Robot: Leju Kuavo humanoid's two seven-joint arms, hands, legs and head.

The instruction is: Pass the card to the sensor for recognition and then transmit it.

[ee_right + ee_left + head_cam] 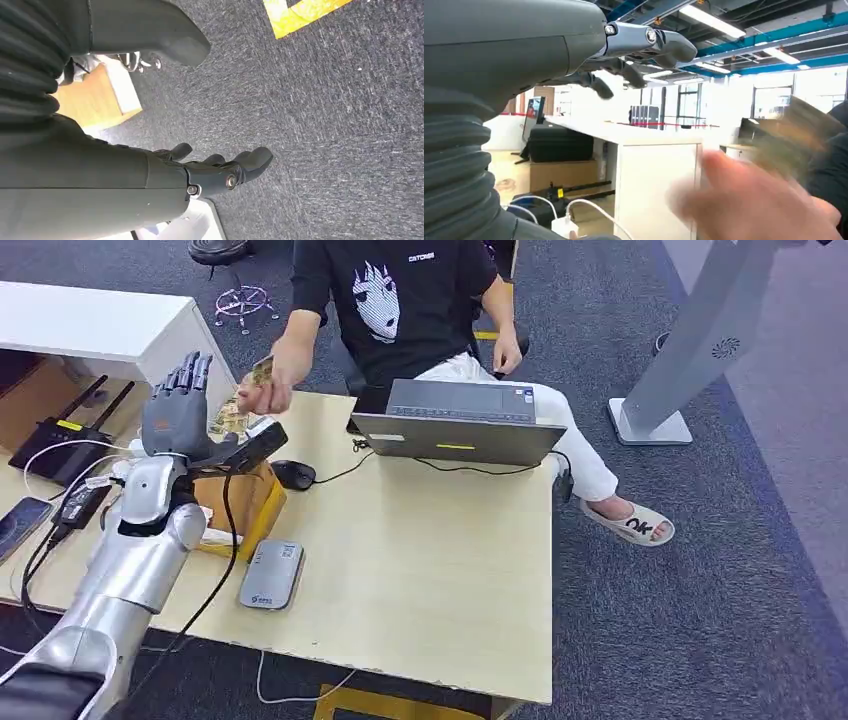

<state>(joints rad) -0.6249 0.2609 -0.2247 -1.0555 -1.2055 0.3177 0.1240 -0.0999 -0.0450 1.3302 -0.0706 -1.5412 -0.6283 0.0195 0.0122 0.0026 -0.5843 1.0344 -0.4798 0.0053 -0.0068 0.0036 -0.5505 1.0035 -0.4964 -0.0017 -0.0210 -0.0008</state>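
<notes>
Waiting with fingers spread and empty, the dark grey left hand (178, 400) has the thin yellowish card (262, 371), light, stiff and slick, so best pinched by its edge, at about 2 o'clock in the person's hand (272, 392), while the dark right hand (220, 170) hangs empty, fingers loosely apart.

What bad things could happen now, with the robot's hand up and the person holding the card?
1. The left hand is raised and open right beside the person's hand holding the card; its fingers might bump that hand.
2. The card might slip in the handover and drop among the cables or by the cardboard box.
</notes>
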